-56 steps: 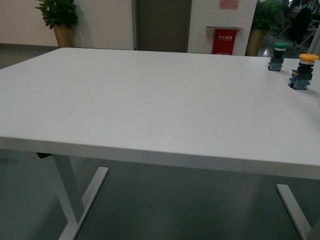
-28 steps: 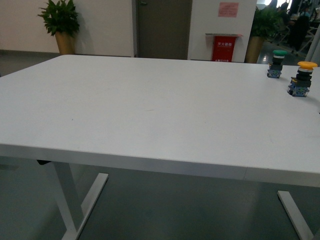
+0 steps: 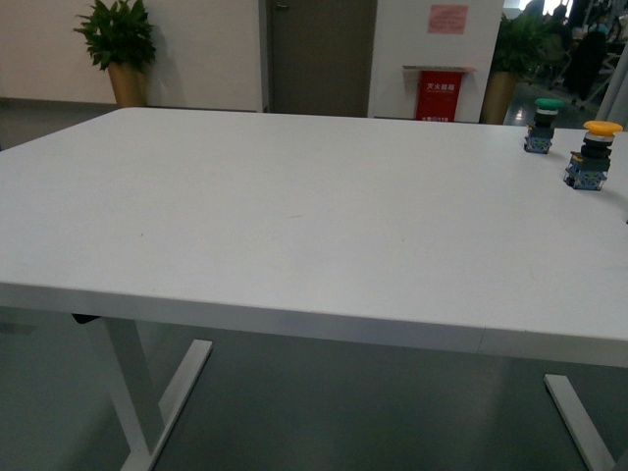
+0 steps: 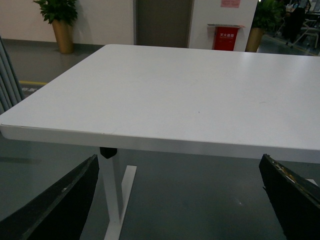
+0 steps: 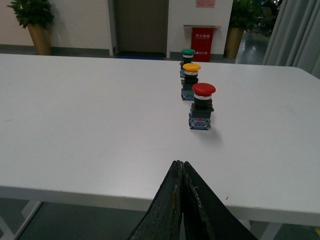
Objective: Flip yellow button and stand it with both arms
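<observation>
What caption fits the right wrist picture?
Shut right end effector faces red button, yellow button and green button lined up.

The table point(image 3: 294, 216) is showing a smooth, matt white top with a faint sheen. Beyond the right gripper's point(image 5: 181, 167) closed fingertips, the yellow button point(image 5: 190, 81) is looking like smooth plastic, its cap softly glossy. The fingers point(image 5: 170, 210) themselves are appearing matt black, scuffed and rough-edged, as are the left gripper's point(image 4: 180, 200) spread ones.
</observation>
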Robot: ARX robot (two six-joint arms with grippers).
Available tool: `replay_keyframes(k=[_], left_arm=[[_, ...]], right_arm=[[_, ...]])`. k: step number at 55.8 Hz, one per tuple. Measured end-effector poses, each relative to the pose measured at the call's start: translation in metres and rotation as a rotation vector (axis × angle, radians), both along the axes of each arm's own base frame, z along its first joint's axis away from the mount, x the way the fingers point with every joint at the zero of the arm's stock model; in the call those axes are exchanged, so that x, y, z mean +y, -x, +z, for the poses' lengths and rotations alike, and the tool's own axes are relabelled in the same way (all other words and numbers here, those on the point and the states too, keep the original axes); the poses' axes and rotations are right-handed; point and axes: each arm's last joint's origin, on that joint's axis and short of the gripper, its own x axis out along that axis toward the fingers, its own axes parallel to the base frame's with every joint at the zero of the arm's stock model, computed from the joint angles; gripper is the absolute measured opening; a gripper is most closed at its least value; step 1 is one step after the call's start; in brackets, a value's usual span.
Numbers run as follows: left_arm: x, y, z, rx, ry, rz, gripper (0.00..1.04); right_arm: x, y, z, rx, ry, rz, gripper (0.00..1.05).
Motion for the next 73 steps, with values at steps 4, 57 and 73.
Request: replay_keyframes(k=[4, 57, 73], left_arm=[[0.0, 0.0, 0.0, 0.0, 0.0, 0.0, 0.99], [0.0, 0.0, 0.0, -0.001, 0.0, 0.0, 0.99], [0.0, 0.0, 0.0, -0.001, 0.0, 0.0, 0.99]], right_arm=[[0.0, 0.003, -0.006, -0.002, 0.0, 0.0, 0.03], [0.0, 0.027, -0.034, -0.012, 0.0, 0.0, 0.03], [0.0, 0.027, -0.034, -0.012, 0.0, 0.001, 0.09]])
